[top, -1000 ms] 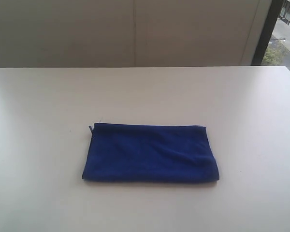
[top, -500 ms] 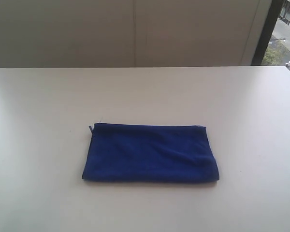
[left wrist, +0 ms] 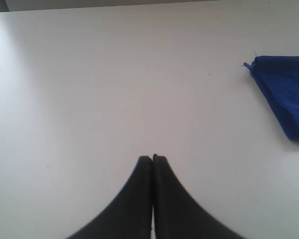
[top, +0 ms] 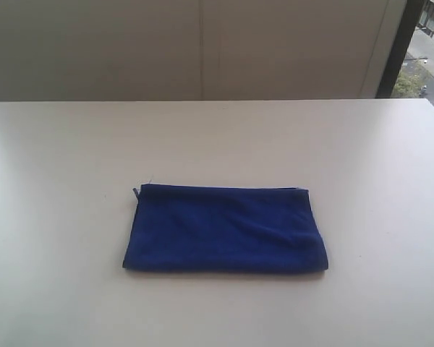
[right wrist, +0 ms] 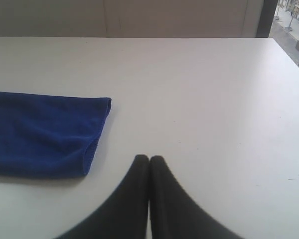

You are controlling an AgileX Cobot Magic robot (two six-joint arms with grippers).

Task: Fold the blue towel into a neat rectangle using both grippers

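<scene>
Neatly folded blue towel [top: 224,230], open table [top: 217,137] round every edge; left gripper [left wrist: 152,158], right gripper [right wrist: 149,158] closed, empty.

We see the blue towel [top: 226,228] lying flat on the white table [top: 65,144], folded into a wide, layered rectangle of deep royal blue. Its long edges run across the exterior view, and a small bit sticks out at its far left corner. Our left gripper [left wrist: 152,158] and right gripper [right wrist: 149,158] sit off either end, clear of the cloth, black fingers pressed together, holding nothing.
</scene>
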